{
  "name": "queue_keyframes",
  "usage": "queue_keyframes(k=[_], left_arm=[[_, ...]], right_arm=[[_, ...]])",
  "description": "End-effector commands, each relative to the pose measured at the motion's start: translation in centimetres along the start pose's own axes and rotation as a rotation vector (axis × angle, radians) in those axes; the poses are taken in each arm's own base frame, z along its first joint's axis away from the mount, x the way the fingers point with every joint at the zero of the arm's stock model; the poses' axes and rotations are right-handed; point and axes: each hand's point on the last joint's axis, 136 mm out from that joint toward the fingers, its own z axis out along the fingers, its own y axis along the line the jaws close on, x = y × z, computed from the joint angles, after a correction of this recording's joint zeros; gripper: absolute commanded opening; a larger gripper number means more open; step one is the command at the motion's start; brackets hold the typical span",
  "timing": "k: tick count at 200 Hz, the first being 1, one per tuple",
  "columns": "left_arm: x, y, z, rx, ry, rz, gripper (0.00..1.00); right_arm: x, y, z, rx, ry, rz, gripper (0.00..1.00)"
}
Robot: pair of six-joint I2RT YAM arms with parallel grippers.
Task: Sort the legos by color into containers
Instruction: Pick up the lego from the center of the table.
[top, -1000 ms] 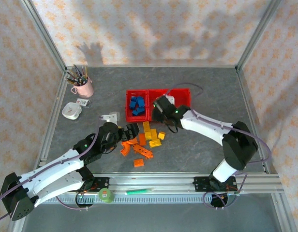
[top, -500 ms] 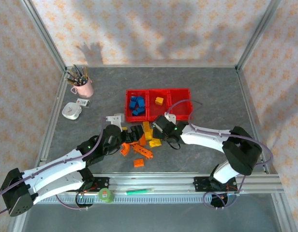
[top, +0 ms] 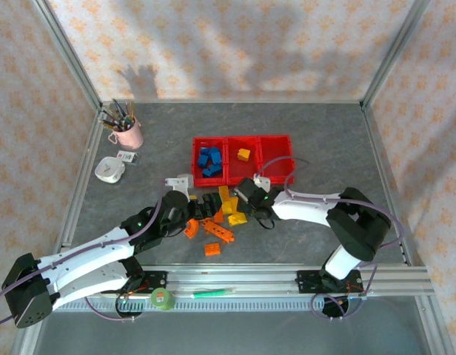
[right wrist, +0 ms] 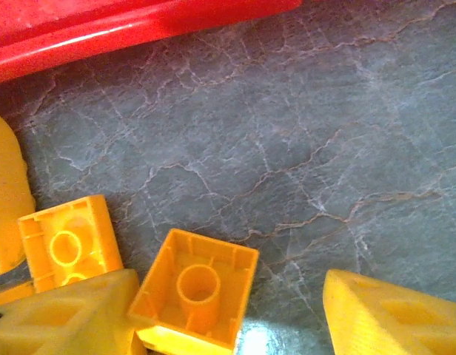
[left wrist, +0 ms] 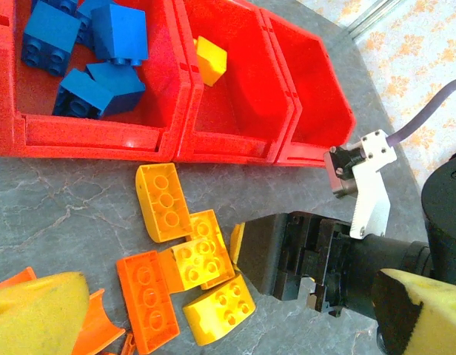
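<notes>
Three joined red containers (top: 276, 157) stand mid-table. The left one holds several blue legos (top: 208, 160); the middle one holds one yellow brick (top: 244, 154), and that yellow brick (left wrist: 211, 59) is also in the left wrist view. Loose yellow legos (left wrist: 200, 259) and orange legos (left wrist: 144, 299) lie in a pile (top: 222, 218) in front of the bins. My left gripper (top: 206, 205) is open at the pile's left edge, its pads (left wrist: 37, 310) wide apart. My right gripper (top: 243, 203) is open low over the pile's right side. An upside-down yellow brick (right wrist: 195, 292) lies between its fingers (right wrist: 391, 310), against the left one.
A pink cup of pens (top: 126, 133), a white dish (top: 109, 169) and a small tag (top: 126, 157) sit at the far left. A green tape roll (top: 163, 299) and a green pen (top: 213, 293) lie on the front rail. The right arm's cable (top: 291, 164) loops over the right bin.
My right gripper came back from over the middle bin to the pile, leaving a yellow brick in that bin. My left gripper stayed at the pile's left edge.
</notes>
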Motion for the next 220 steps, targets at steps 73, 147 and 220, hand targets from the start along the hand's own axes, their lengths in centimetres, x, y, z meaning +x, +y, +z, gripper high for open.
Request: queue_keyframes(k=[73, 147, 220], left_arm=[[-0.3, -1.4, 0.1, 0.052, -0.010, -0.008, 0.99], [-1.1, -1.2, -0.7, 0.045, -0.044, -0.019, 0.99], [-2.3, 0.9, -2.4, -0.064, -0.093, -0.002, 0.99]], right_arm=[[0.6, -2.7, 0.5, 0.048, -0.015, 0.011, 0.41], [-2.5, -0.1, -2.4, -0.019, -0.082, -0.009, 0.30], [-10.2, 4.0, -4.5, -0.068, -0.186, -0.047, 0.31]])
